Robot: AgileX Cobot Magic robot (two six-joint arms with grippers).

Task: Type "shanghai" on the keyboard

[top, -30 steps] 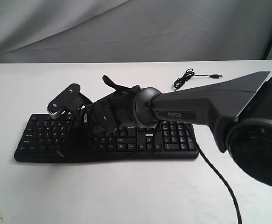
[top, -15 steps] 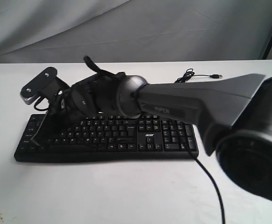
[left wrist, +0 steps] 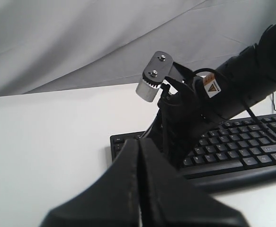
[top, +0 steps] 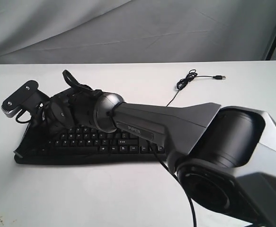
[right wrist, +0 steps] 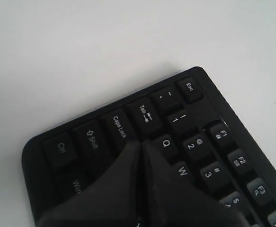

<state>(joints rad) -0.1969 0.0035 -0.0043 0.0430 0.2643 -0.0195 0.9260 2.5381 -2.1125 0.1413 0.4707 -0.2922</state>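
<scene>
The black keyboard (top: 110,143) lies across the white table, its "acer" logo hidden behind my right arm. My right gripper (top: 25,140) reaches across the middle to the keyboard's left end. In the right wrist view the keyboard (right wrist: 200,138) fills the lower part, and the right gripper (right wrist: 141,141) is shut, its tip low over the keys between Caps Lock, Tab and Q; contact cannot be told. My left gripper (left wrist: 138,141) is shut on nothing, in front of the left end of the keyboard (left wrist: 244,152). It does not show in the exterior view.
The thin USB cable (top: 189,80) coils on the table behind the keyboard, plug (top: 218,76) lying free. My right arm (top: 166,124) spans most of the keyboard. A grey cloth backdrop (top: 138,28) hangs behind the white table (top: 90,194).
My right arm has swept left along the keyboard, from its middle keys to its left end, and now sits slightly higher over the keys. The keyboard has not moved.
</scene>
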